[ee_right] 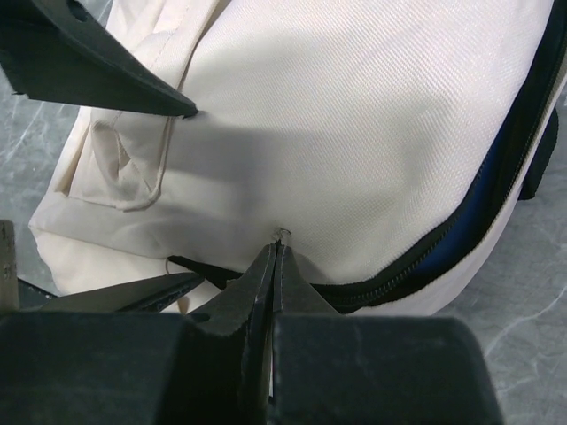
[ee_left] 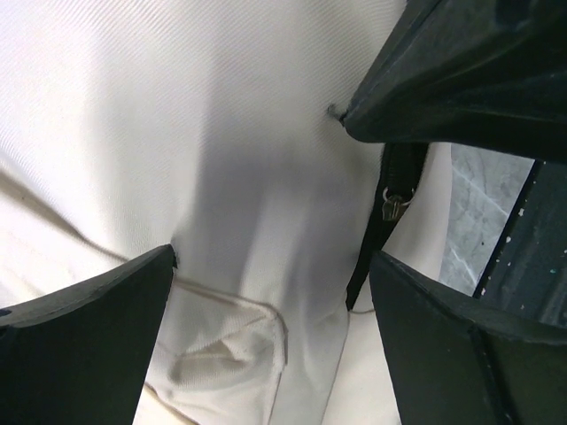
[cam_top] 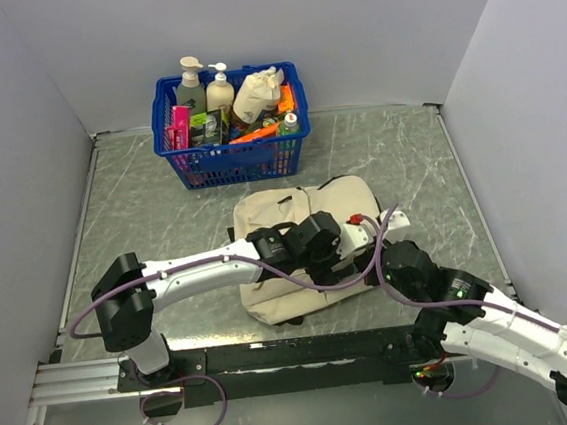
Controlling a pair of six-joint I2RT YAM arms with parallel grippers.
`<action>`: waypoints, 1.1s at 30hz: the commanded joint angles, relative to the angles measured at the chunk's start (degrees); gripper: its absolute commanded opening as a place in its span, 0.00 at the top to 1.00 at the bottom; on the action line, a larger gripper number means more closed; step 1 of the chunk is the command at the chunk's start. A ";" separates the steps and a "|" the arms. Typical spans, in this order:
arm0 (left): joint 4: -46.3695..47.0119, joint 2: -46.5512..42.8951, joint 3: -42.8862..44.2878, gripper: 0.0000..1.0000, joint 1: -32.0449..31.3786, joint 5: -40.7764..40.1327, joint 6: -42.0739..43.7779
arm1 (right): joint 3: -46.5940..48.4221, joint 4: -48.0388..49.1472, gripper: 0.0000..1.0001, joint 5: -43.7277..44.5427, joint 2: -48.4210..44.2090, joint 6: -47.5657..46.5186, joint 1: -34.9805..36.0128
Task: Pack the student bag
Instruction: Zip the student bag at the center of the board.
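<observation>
Flat cream student bag (cam_top: 264, 219), black zipper (ee_left: 379, 232) part-open; left gripper (ee_left: 270, 257) wide above it, right gripper (ee_right: 279, 243) tight on its fabric.

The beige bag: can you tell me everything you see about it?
The student bag is a soft cream cloth backpack lying flat on the grey table. Its black zipper gapes slightly, showing blue inside. A stitched pocket shows on top. The right end effector is shut, nipping the cloth beside the zipper; the open left end effector straddles the cloth.
</observation>
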 commanded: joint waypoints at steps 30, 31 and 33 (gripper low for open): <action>-12.65 -0.12 6.00 0.04 -6.37 29.51 6.15 | 4.81 18.93 1.00 -10.99 4.65 -4.46 -5.95; -16.66 2.08 10.10 0.04 -4.96 33.37 7.55 | 4.89 18.85 1.00 -10.99 4.65 -4.46 -6.04; -15.75 3.69 11.11 0.04 -3.71 34.56 8.80 | 4.89 19.28 1.00 -11.43 4.74 -4.55 -6.12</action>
